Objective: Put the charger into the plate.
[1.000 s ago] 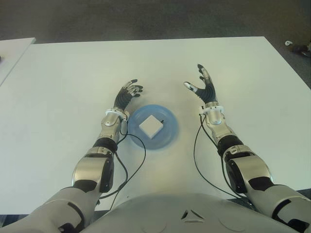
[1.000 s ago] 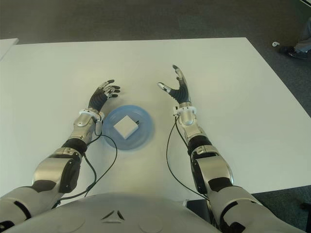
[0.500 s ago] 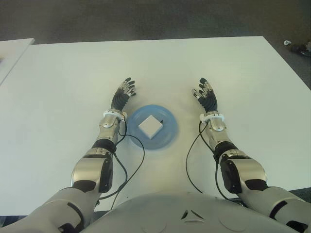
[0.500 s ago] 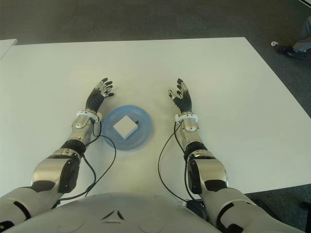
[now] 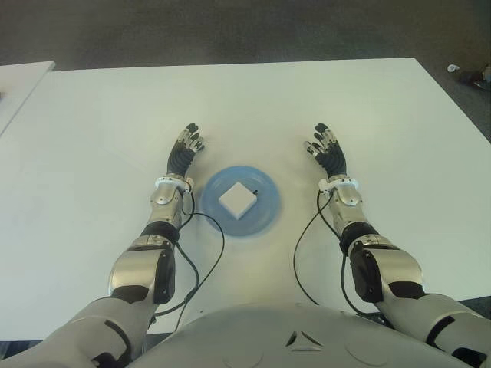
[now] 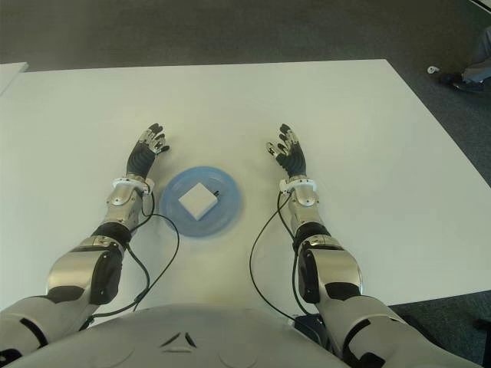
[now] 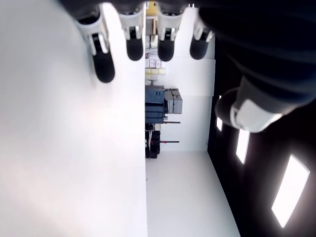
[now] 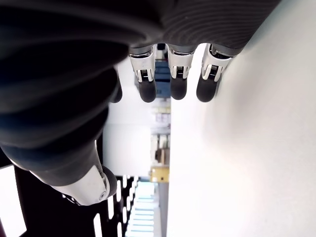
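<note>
Charger (image 5: 237, 199): white square block, seen lying inside the plate, roughly at its middle, turned cornerwise to the table edge; touched by neither hand.
Plate (image 5: 265, 215): round, blue, set on the white table (image 5: 107, 115) between the two hands, near the robot's side of the table.
Left hand (image 5: 182, 153): shown just left of the plate, apart from its rim; fingers stretched out and spread, nothing held. In the left wrist view the fingertips (image 7: 104, 69) are seen straight, side by side, close over the table surface; contact cannot be told.
Right hand (image 5: 328, 156): shown to the right of the plate, a little farther from the rim than the left; fingers extended and apart, nothing gripped. In the right wrist view the fingertips (image 8: 178, 87) are seen straight beside the white tabletop.
Cables (image 5: 209, 253): thin black wires seen looping over the table from each forearm, one passing close by the plate's left rim.
Floor (image 5: 230, 31): dark, seen beyond the far table edge.
</note>
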Tool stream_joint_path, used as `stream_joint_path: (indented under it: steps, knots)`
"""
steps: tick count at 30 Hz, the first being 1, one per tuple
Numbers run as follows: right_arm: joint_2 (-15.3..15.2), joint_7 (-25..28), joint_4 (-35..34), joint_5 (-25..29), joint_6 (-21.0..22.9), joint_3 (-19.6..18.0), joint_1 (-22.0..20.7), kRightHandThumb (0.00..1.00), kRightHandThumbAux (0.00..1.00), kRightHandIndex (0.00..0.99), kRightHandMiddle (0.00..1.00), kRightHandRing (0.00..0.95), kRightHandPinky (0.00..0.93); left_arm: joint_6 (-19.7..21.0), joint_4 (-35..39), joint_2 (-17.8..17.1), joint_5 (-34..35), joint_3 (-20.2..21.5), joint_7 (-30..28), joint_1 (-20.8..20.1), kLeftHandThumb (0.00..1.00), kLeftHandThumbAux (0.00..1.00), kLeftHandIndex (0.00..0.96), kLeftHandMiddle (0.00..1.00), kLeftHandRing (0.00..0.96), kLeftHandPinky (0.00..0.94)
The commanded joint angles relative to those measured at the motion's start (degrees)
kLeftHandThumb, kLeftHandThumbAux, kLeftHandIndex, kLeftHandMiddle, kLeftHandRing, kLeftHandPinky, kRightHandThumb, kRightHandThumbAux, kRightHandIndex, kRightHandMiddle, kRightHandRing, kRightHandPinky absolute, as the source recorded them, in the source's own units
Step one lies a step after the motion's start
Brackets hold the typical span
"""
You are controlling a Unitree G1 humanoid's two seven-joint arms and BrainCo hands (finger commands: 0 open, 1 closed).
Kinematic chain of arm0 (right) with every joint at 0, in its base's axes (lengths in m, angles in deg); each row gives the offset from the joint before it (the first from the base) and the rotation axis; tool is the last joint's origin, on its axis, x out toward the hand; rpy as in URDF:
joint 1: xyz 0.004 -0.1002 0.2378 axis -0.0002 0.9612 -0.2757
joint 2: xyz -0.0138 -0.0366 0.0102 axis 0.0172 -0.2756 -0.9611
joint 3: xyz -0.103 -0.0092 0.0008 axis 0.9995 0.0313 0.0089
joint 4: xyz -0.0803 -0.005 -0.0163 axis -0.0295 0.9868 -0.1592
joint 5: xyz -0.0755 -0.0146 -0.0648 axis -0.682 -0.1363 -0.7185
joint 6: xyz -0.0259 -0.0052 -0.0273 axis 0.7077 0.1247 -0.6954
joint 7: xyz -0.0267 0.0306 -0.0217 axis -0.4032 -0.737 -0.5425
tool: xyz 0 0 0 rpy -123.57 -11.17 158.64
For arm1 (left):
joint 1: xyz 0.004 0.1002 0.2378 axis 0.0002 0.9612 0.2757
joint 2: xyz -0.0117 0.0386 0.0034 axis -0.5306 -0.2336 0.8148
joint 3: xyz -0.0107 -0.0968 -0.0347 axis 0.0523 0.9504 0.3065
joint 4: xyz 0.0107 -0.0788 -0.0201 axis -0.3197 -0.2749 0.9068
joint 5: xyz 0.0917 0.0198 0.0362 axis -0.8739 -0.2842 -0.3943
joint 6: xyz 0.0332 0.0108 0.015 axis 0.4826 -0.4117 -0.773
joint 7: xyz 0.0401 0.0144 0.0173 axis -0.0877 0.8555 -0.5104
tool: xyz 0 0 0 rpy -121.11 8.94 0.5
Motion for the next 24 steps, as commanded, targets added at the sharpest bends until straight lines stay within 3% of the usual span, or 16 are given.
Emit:
stream_joint_path:
  steps: [1, 24]
  knots:
    - [0.6, 0.6, 3.9, -0.7, 6.7, 0.5, 3.3, 0.054, 0.77, 0.023, 0.062, 0.03, 0.02, 0.1, -1.5, -0.1, -0.7, 0.1, 1.5, 1.2, 0.0, 0.547, 0.0, 0.0, 0.0, 0.0]
    - [0.6, 1.2, 3.9, -2.9, 7.0, 3.2, 4.1, 0.042, 0.768, 0.018, 0.06, 0.038, 0.029, -2.6, -1.3, -2.0, -1.0, 0.2, 3.2, 1.8, 0.0, 0.525, 0.0, 0.0, 0.0, 0.0]
